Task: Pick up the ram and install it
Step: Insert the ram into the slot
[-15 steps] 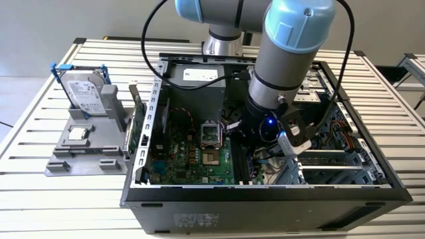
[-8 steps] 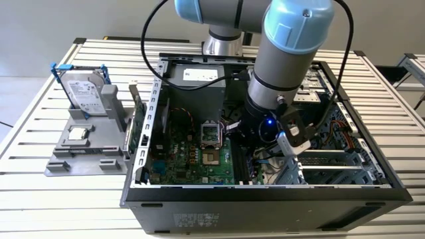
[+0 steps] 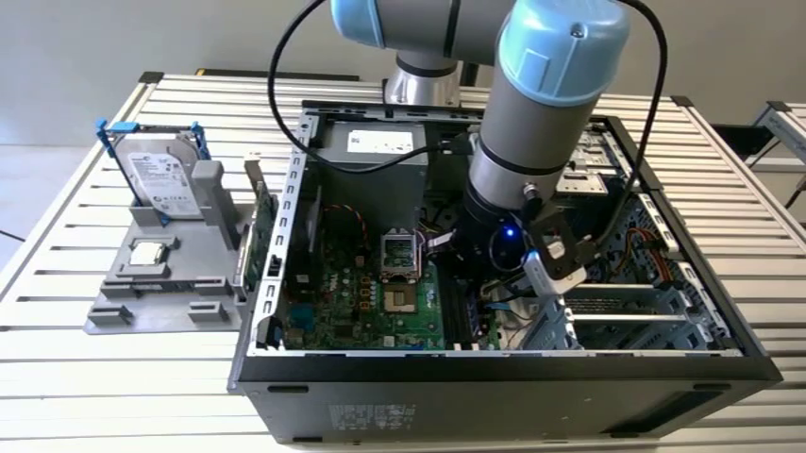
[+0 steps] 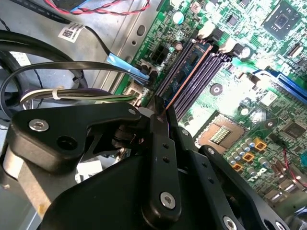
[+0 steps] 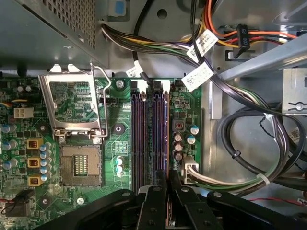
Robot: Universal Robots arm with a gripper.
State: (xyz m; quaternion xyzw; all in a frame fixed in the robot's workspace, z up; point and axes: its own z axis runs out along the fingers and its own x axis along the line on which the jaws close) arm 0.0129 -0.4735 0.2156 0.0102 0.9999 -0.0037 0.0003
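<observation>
Ram (image 4: pixel 184 76) edge-on in a motherboard slot (image 5: pixel 144 139), end effector (image 4: pixel 165 117) fingers clamped on its near end

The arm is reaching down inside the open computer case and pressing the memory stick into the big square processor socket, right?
Not quite. In the second wrist view, the ram stands edge-on in one of the long memory slots, with the gripper at its end. The processor socket lies open beside the slots.

A white slatted metal table (image 3: pixel 113 377) fills the exterior view, with a plain grey wall (image 3: pixel 101 38) behind it. A second slatted table (image 3: pixel 787 123) stands at the exterior view's right.
</observation>
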